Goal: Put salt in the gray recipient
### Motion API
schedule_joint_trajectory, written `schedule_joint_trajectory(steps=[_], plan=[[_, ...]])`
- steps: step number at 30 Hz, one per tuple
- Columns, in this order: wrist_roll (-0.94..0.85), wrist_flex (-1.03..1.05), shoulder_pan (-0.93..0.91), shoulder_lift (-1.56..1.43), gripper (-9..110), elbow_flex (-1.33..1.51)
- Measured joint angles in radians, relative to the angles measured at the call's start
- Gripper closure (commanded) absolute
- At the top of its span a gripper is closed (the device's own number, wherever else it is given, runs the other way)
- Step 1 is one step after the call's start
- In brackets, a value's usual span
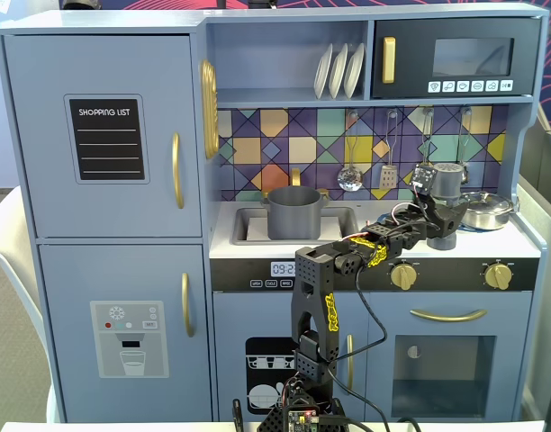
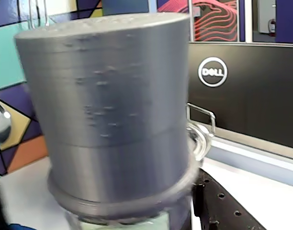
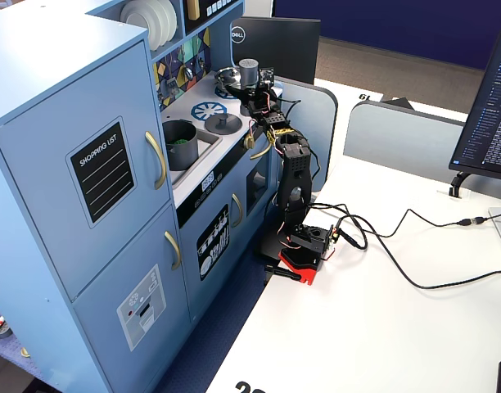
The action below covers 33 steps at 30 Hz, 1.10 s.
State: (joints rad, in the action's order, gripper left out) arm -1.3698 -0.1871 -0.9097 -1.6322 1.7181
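The salt [image 1: 448, 183] is a gray cylinder with a flat top, upright at the right end of the toy kitchen counter. In the wrist view the salt [image 2: 108, 110] fills the frame, blurred, with a strip of pale green label at the bottom edge. My gripper [image 1: 440, 225] is open around its lower body; in the other fixed view the gripper [image 3: 252, 92] sits under the shaker's top [image 3: 249, 69]. The gray recipient [image 1: 295, 211] stands in the sink to the left, well apart; it also shows in the other fixed view [image 3: 179, 141] with something green inside.
A shiny steel pan [image 1: 485, 209] sits just right of the shaker. A flat gray lid with a knob [image 3: 222, 123] lies on the stove between shaker and sink. Utensils [image 1: 388, 171] hang on the tiled back wall. A Dell monitor [image 2: 242, 91] stands behind the counter's end.
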Motion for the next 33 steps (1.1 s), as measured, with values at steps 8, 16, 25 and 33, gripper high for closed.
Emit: schedule_joint_trajectory(steps=[8,16,25,33], plan=[[-0.04,0.006,-0.009,-0.156,50,0.155],[-0.201,0.393,-0.011,-0.747,101,0.463],[-0.144,1.361,0.463,-1.305,101,0.618],[-0.081,1.46,0.782,-1.479,101,1.068]])
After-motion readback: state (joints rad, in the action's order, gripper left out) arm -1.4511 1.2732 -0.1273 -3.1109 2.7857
